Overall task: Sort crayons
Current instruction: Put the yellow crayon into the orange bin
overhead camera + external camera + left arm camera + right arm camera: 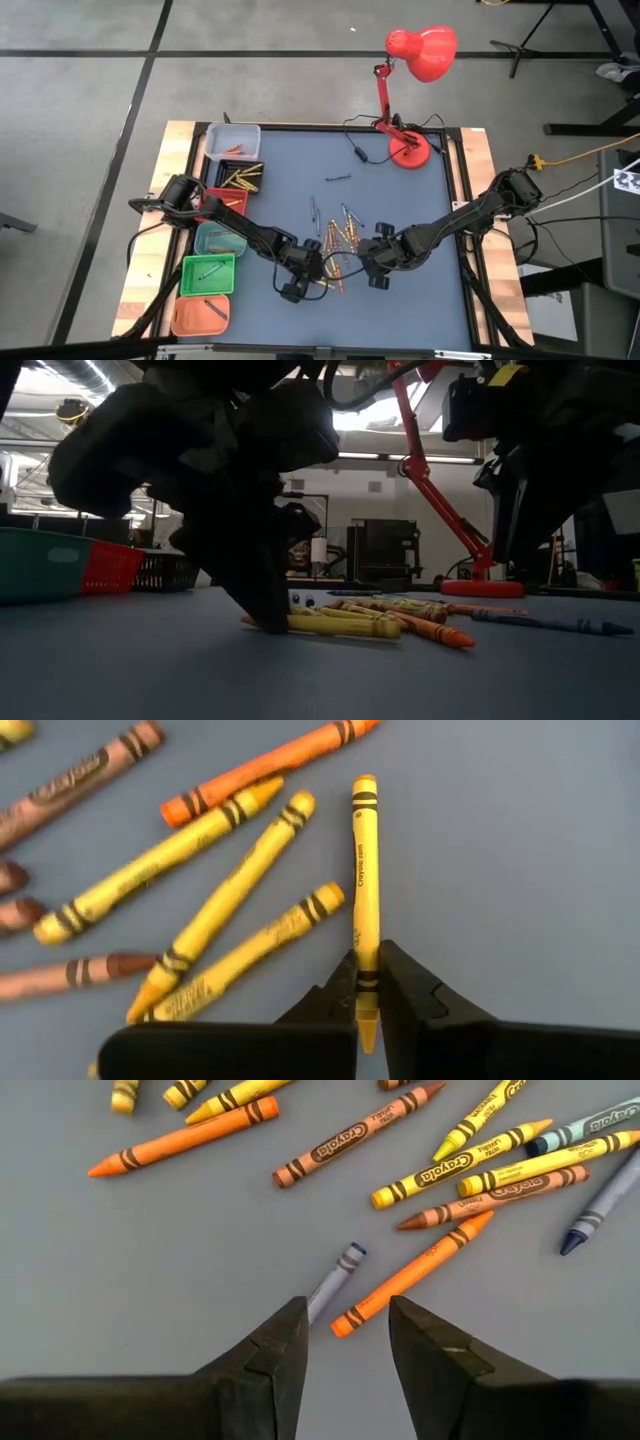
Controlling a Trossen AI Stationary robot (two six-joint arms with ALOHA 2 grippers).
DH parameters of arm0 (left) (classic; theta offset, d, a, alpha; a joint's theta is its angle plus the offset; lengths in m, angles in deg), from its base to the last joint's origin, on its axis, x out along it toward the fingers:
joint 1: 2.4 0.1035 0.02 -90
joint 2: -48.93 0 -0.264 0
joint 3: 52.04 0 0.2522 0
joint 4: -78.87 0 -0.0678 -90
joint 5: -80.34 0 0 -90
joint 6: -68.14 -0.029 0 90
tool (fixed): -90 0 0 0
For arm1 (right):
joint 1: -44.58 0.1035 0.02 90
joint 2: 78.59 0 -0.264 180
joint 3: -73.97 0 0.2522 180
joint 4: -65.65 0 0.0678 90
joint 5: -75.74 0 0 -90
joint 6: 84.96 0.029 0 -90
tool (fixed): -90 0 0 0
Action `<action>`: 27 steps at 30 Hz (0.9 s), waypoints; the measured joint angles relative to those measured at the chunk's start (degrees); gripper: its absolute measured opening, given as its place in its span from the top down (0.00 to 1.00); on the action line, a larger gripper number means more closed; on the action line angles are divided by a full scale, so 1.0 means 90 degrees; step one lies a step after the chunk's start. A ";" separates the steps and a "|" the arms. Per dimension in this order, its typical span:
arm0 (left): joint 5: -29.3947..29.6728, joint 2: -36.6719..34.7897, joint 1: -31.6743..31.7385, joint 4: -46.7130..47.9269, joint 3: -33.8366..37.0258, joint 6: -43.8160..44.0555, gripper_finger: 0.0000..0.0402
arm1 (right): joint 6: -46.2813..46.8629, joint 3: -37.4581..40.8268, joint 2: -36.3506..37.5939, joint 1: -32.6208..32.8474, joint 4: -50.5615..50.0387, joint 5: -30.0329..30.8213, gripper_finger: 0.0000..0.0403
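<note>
From overhead, we are seeing both arms reaching in over the grey desk (pixel 400 280), meeting at the scatter of crayons (pixel 335 235) near its middle. The left gripper (pixel 297 283) is sitting at the near edge of the scatter, the right gripper (pixel 378 270) just beside it. Along the desk's left side, bins are lining up: a grey bin (pixel 233 138), a green basket (pixel 208 276), an orange bin (pixel 201 314). A red lamp (pixel 415 60) is standing at the far edge.

The left wrist view is giving us what the overhead cannot: the jaws are closing narrow around the lower end of a yellow crayon (pixel 365 890), pinching it just above its tip. "Crayola" is reading along its wrapper. More yellow ones are lying just beside it, and an orange crayon (pixel 265 768) beyond.

In the right wrist view, the jaws are standing apart, holding nothing, hovering over an orange crayon (pixel 410 1275) and a grey-blue crayon (pixel 335 1275). A brown crayon (pixel 355 1135) is showing "Crayola" too.

The low view is showing the left gripper touching down at the yellow crayons (pixel 335 622) on the desk.
</note>
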 joint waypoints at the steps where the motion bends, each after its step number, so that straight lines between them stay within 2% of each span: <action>1: -0.0005 -0.0023 0.0000 0.0050 0.0000 0.0075 0.99 | -0.0002 0.0000 0.0000 0.0000 -0.0003 0.0000 0.65; 10: -0.0005 -0.0935 -0.0007 0.1309 0.0029 0.0367 0.98 | 0.0153 -0.0005 -0.0005 0.0005 0.0063 -0.0061 0.65; 27: 0.2541 -0.3598 0.0018 0.4863 0.0012 0.1986 0.98 | 0.0716 -0.0005 -0.0005 0.0005 0.0011 -0.0066 0.65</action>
